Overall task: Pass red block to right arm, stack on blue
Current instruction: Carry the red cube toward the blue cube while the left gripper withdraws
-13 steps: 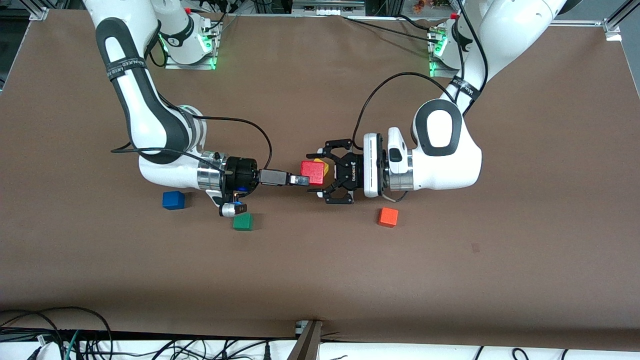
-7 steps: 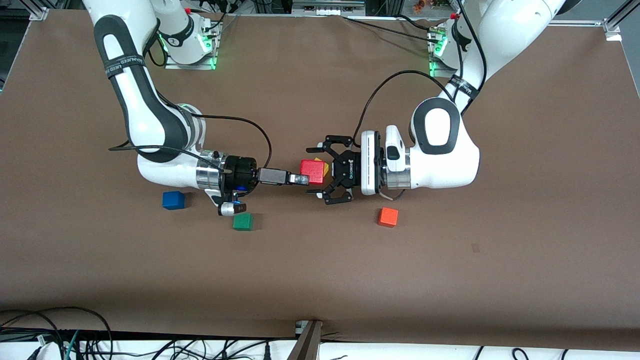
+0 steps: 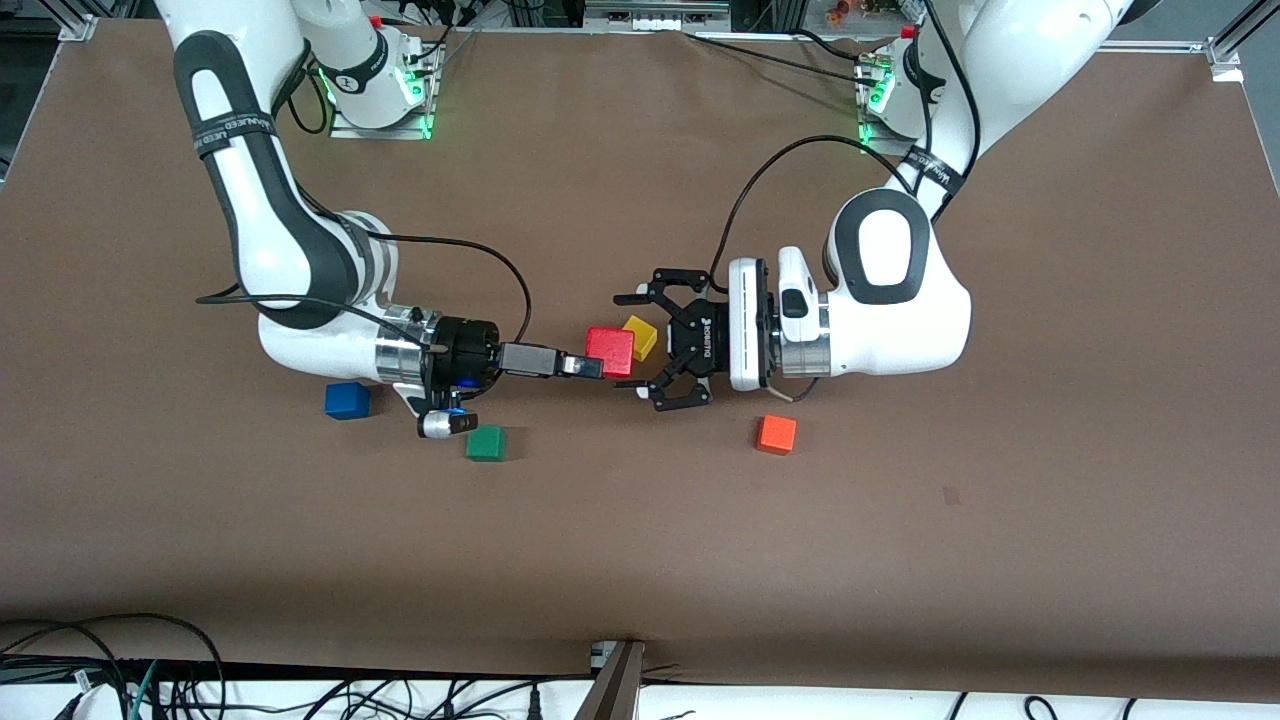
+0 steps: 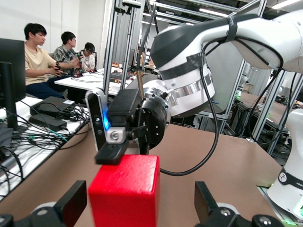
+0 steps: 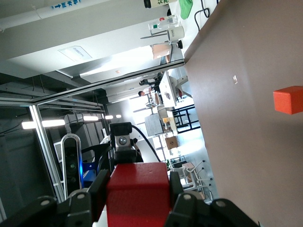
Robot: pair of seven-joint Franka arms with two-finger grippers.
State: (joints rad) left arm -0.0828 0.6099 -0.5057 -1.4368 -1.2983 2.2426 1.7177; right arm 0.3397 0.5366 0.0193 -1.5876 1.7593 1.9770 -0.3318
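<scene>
Over the matte brown table [image 3: 900, 560], edged by cables and a lab with seated people, we see the right gripper [image 3: 590, 366] clamped on the smooth red block [image 3: 610, 351], the claw-fingered left gripper [image 3: 635, 340] spread apart beside it, the blue cube [image 3: 347, 400] resting near the right arm's end.

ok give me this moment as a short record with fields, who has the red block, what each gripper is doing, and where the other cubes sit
red block: held in the air by the right gripper, clear of the left gripper's fingers
left gripper: open, beside the red block
blue cube: on the table, toward the right arm's end
green cube: on the table, nearer the front camera than the blue cube
yellow cube: on the table, partly hidden by the red block
orange cube: on the table, below the left arm's wrist in the front view
stacking: not yet done
</scene>
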